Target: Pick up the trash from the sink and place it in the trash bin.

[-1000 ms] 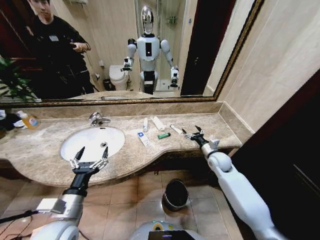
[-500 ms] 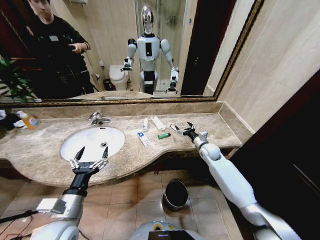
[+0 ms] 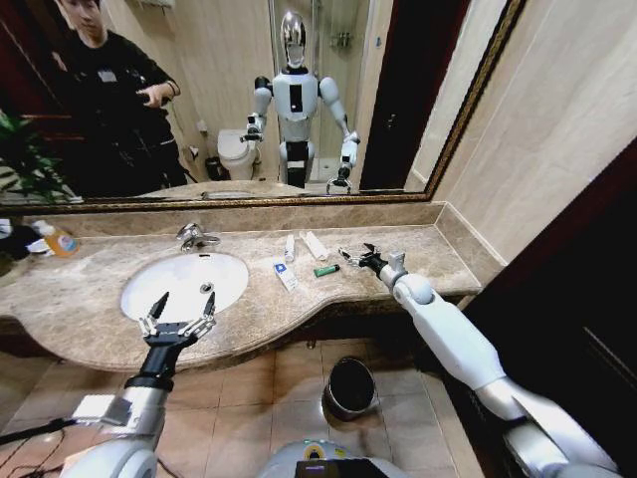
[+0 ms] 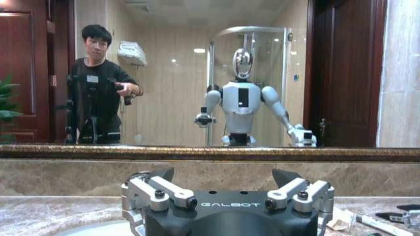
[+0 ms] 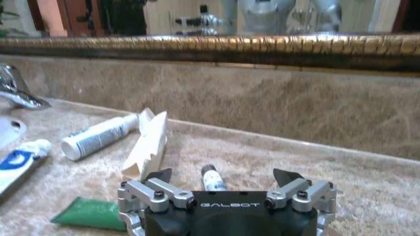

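right gripper point(image 5: 223, 179) jaws apart, small tube point(image 5: 211, 179) between

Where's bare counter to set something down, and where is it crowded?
Free: the marble right of the right gripper up to the side wall, and the front edge between the sink and the trash. The basin is bare, with the left gripper, open, at its front rim. Crowded: the trash cluster beside the open right gripper.

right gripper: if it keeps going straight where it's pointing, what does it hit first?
Probably the small white tube lying between the open fingers of the right gripper; the beige marble backsplash stands beyond. Depth unclear.
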